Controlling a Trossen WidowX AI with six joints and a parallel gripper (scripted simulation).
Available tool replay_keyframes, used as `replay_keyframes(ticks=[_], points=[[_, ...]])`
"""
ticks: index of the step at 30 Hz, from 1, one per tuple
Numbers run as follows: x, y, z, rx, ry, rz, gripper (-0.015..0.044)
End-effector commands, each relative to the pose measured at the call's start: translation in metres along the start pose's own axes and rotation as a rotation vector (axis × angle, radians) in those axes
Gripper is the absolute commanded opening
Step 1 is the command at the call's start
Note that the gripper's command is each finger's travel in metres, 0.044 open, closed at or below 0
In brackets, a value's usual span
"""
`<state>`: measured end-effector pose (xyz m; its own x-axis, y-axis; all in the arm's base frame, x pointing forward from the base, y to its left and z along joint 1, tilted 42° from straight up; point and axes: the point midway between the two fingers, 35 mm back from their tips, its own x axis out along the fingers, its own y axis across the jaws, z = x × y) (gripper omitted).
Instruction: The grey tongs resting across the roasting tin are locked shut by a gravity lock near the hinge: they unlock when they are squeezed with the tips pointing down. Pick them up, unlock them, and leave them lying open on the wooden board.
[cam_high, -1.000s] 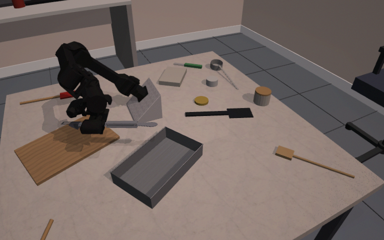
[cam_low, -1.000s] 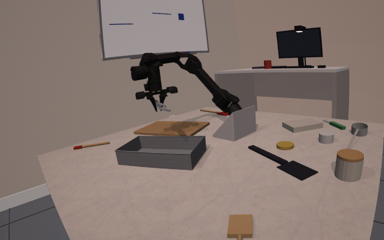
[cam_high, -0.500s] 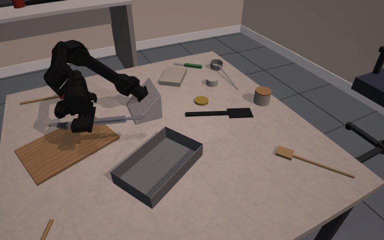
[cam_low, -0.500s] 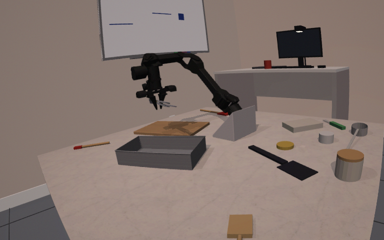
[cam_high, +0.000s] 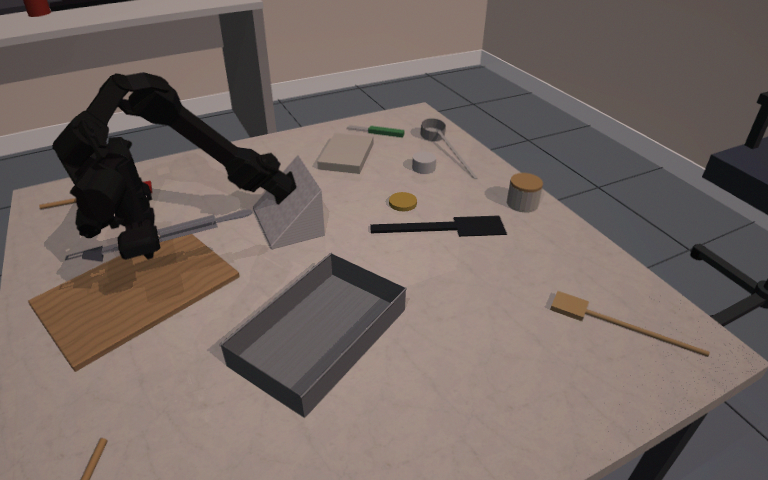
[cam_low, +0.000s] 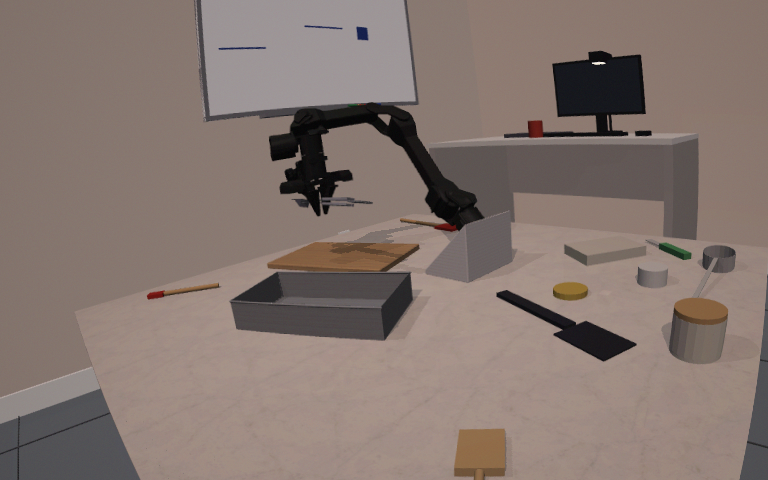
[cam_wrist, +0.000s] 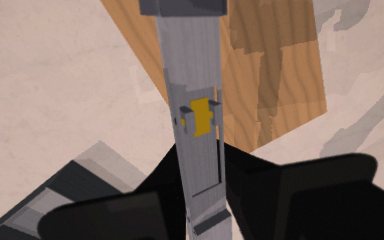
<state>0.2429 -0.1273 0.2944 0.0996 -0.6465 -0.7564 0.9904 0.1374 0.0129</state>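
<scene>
The grey tongs (cam_high: 198, 224) (cam_low: 346, 200) (cam_wrist: 192, 75) are held roughly level in the air, arms together, above the back edge of the wooden board (cam_high: 113, 322) (cam_low: 294, 261) (cam_wrist: 295, 100). Their yellow lock piece (cam_wrist: 201, 116) shows near the middle of the wrist view. My gripper (cam_high: 138, 249) (cam_low: 318, 209) (cam_wrist: 194, 144) is shut on the tongs, gripping them partway along their length. The dark grey roasting tin (cam_high: 266, 384) (cam_low: 311, 322) stands in front of the board, with nothing in it.
A grey wedge block (cam_high: 294, 203) (cam_low: 475, 249) stands just beyond the board by the arm's base. A black spatula (cam_high: 441, 226), a yellow disc (cam_high: 402, 200), a lidded canister (cam_high: 525, 192), a wooden paddle (cam_high: 572, 305) and a red-tipped stick (cam_low: 181, 290) lie around.
</scene>
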Motion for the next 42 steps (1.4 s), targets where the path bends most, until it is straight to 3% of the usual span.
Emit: replay_keyframes(ticks=[1,20,32,42], points=[[-0.005,-0.015,0.014,-0.065,-0.004,0.020,-0.0150],[-0.016,-0.085,0.055,-0.389,-0.047,0.014,-0.0150],[-0.017,-0.084,0.056,-0.398,-0.060,0.018,-0.0150],[-0.025,-0.067,0.062,-0.482,-0.269,0.089,-0.0150]])
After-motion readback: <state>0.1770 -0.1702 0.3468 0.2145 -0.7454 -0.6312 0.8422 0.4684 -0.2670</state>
